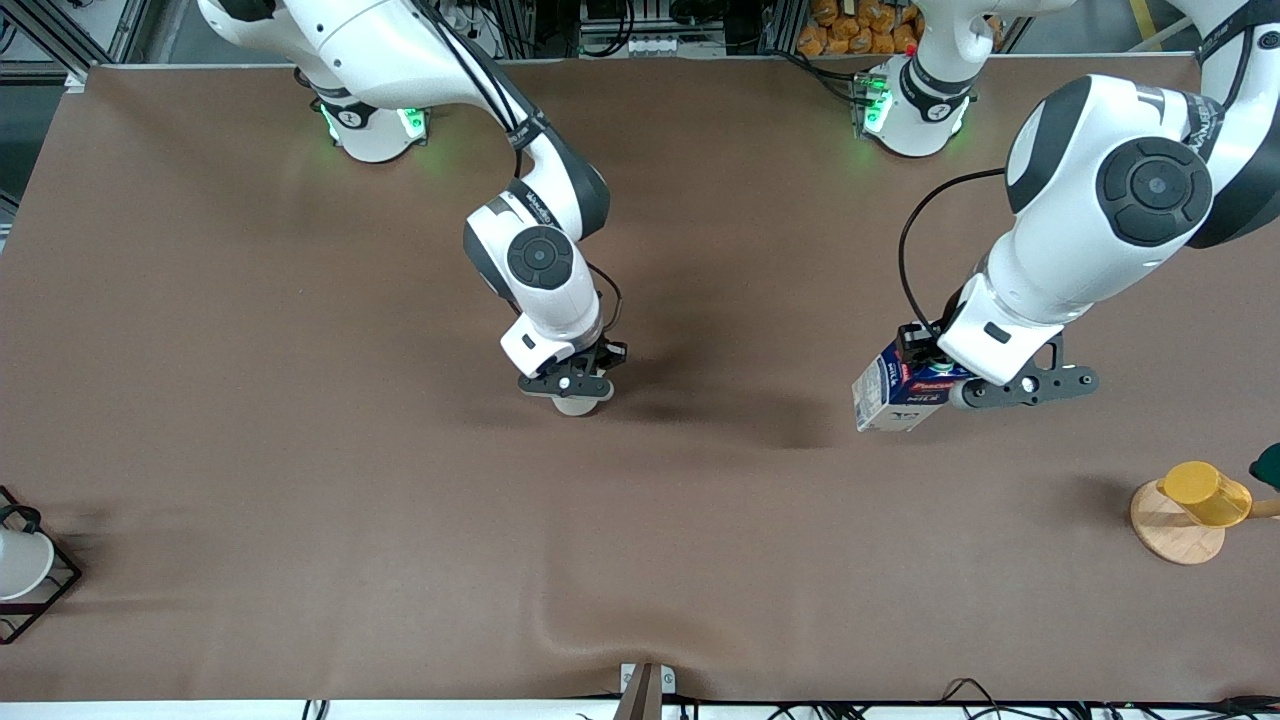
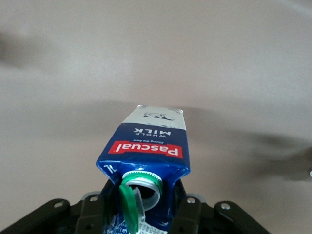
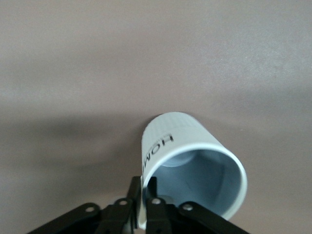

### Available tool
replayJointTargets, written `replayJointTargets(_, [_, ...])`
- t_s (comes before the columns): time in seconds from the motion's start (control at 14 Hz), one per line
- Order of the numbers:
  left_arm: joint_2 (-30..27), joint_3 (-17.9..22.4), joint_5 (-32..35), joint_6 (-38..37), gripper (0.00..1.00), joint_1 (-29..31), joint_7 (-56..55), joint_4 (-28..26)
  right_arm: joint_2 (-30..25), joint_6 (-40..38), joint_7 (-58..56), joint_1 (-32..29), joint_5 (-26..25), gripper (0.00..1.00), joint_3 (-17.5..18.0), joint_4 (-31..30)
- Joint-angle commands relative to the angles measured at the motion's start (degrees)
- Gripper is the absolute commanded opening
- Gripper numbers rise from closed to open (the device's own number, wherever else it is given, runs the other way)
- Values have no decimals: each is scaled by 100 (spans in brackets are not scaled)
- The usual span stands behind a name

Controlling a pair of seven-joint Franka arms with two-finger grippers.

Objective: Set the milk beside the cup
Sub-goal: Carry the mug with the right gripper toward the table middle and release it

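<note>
The left gripper [image 1: 935, 372] pinches the milk [image 1: 893, 392] by its gable top, tilted over the table [image 1: 300, 480] for carrying. The right gripper [image 1: 572, 390] clamps the cup [image 3: 195, 163] by its rim, steadying it mid-table, well apart from the carton.

This is a robotics lab set up for handling trials. Two white robot arms stand bolted at one edge of a wide bench [image 1: 300, 500] covered in plain brown cloth, their bases lit green. Aluminium frame rails [image 1: 90, 30] and loose cables [image 1: 980, 690] run around the bench's edges. Household props sit sparsely on the cloth: a yellow cup [image 1: 1205, 493] on a wooden coaster [image 1: 1165, 535] and a black wire rack [image 1: 40, 590].
</note>
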Motion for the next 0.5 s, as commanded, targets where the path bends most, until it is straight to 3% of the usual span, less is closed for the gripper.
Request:
replayJointTargets(0.0, [-68, -7, 41, -269, 12, -1, 36, 142, 89, -117, 137, 37, 68, 51, -50, 297])
replayJointTargets(0.07, [-68, -7, 41, -366, 12, -1, 36, 213, 54, -283, 198, -7, 77, 63, -50, 376])
replayJointTargets(0.14, [-68, -7, 23, -411, 12, -1, 36, 248, 27, -632, 242, -16, 59, 86, -76, 516])
replayJointTargets(0.21, [-68, -15, 14, -463, 12, -1, 36, 292, 10, -1106, 225, -51, 7, 100, -102, 735])
replayJointTargets(0.43, [-68, -103, -3, -534, 12, -44, 45, 310, -402, -1926, 120, -498, -20, 100, -111, 905])
